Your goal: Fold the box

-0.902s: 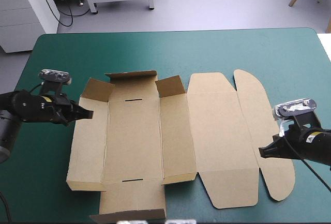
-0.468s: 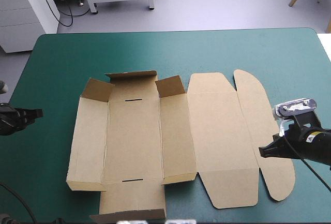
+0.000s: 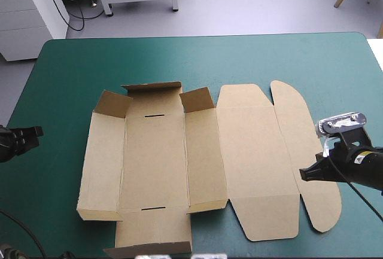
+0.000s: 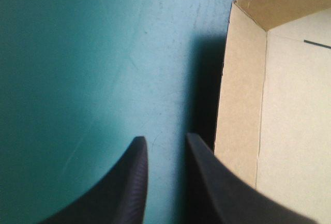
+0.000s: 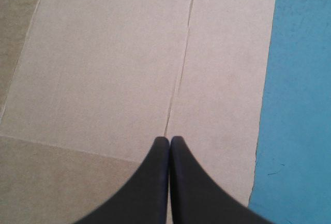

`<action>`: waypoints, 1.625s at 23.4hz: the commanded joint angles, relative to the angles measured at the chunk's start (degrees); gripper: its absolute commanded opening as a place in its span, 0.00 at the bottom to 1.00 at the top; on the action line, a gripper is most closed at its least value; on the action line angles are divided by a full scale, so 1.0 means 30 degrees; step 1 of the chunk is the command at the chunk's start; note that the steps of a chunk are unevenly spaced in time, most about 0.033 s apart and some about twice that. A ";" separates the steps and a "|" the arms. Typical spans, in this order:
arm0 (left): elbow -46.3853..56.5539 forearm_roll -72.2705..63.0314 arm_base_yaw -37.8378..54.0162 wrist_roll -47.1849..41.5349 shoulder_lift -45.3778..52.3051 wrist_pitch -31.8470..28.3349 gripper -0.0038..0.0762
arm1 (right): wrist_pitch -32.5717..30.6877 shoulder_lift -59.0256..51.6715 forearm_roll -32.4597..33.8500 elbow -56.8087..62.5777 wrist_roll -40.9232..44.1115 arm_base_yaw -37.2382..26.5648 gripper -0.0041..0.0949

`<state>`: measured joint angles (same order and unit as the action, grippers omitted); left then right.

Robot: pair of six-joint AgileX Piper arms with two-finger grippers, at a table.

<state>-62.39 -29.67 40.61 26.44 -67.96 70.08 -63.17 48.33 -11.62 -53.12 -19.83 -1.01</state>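
The brown box (image 3: 155, 157) lies spread out in the middle of the teal-green table. Its far flap and two far corner flaps are raised; the lid panels to the right lie flat. My left gripper (image 3: 35, 132) is at the table's left edge, well apart from the box. In the left wrist view its black fingers (image 4: 164, 138) stand slightly open over bare cover, with the box's left wall (image 4: 243, 105) ahead to one side. My right gripper (image 3: 304, 175) hovers over the box's right end near the rounded flap. Its fingers (image 5: 169, 139) are shut, pointing along a crease in the board (image 5: 103, 69).
A strip of teal-green cover (image 3: 60, 151) separates my left gripper from the box. The box's near flap (image 3: 152, 235) reaches almost to the table's front edge. Beside my right gripper the board ends and the cover (image 5: 305, 79) shows.
My left arm has drawn back from the box's left wall to the table's left edge. The right arm and the box have stayed where they were.
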 commanded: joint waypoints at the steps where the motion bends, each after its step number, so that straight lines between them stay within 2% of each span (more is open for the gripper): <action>1: -0.0536 -0.0878 0.0007 0.0332 0.0383 0.0298 0.53 | 0.0903 -0.0182 -0.0252 -0.0447 -0.0192 -0.0130 0.02; 4: -0.0536 -0.0878 0.0007 0.0154 0.0383 0.0341 0.76 | 0.1029 -0.0182 -0.0252 -0.0447 -0.0192 -0.0130 0.02; 6: -0.0372 -0.0921 0.0007 -0.0057 0.0383 0.0985 0.83 | 0.1030 -0.0182 -0.0252 -0.0447 -0.0192 -0.0130 0.02; 9: 0.0418 -0.1447 0.0007 -0.0057 0.0383 0.1367 0.83 | 0.0990 -0.0182 -0.0378 -0.0447 -0.0192 -0.0130 0.02; 13: 0.3323 -0.2328 0.0007 0.0276 0.0383 0.1326 0.83 | 0.0990 -0.0182 -0.0464 -0.0447 -0.0192 -0.0130 0.02; 17: 0.6751 -0.2791 -0.0338 0.0985 0.0383 -0.0349 0.83 | 0.0990 -0.0182 -0.0464 -0.0447 -0.0192 -0.0130 0.02; 21: 0.8469 -0.2906 -0.1636 0.1577 0.0383 -0.1020 0.83 | 0.0990 -0.0182 -0.0464 -0.0447 -0.0192 -0.0130 0.02; 27: 0.9270 -0.3471 -0.3086 0.1626 0.0383 -0.2284 0.83 | 0.0990 -0.0182 -0.0505 -0.0447 -0.0192 -0.0130 0.02; 31: 0.9315 -0.3872 -0.4126 0.1626 0.0244 -0.2368 0.83 | 0.0962 -0.0182 -0.0699 -0.0447 -0.0192 -0.0130 0.02; 38: 0.9315 -0.4649 -0.6322 0.2152 -0.1616 -0.3006 0.83 | 0.0816 -0.0182 -0.0664 -0.0447 -0.0348 0.0543 0.02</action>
<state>-33.35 -40.10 23.65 31.80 -71.51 61.60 -62.87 48.33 -12.72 -53.12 -19.83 -0.55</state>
